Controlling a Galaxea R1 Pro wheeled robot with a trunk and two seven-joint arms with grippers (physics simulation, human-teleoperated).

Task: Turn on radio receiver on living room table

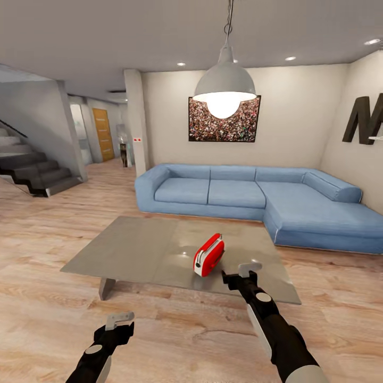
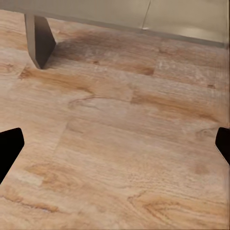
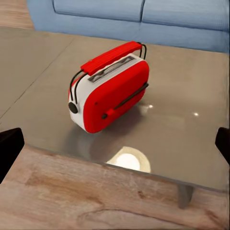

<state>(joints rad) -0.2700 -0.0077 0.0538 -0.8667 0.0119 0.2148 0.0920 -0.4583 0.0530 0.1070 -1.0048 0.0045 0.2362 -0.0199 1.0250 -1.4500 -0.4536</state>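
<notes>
Viewing the room: the living room is being seen from the head camera, with a blue sofa [image 1: 255, 197], a framed crowd picture [image 1: 224, 119] and a grey hanging lamp [image 1: 224, 85] above a wood floor [image 1: 48, 250].
Radio: the radio [image 1: 208, 255] is being carried upright by the grey surface [image 1: 133, 244], toward its near right part, close to the front edge; in the right wrist view the radio [image 3: 110, 88] is lying ahead between the fingertips, untouched.
Right gripper: the right gripper [image 1: 240, 273] is being held over the near edge of the surface, just beside the radio, jaws spread wide and gripping nothing.
Left gripper: the left gripper [image 1: 119, 319] is being held low over the floor, well apart from the radio, jaws wide and empty; a leg [image 2: 40, 40] of the surface is being shown in its wrist view.
</notes>
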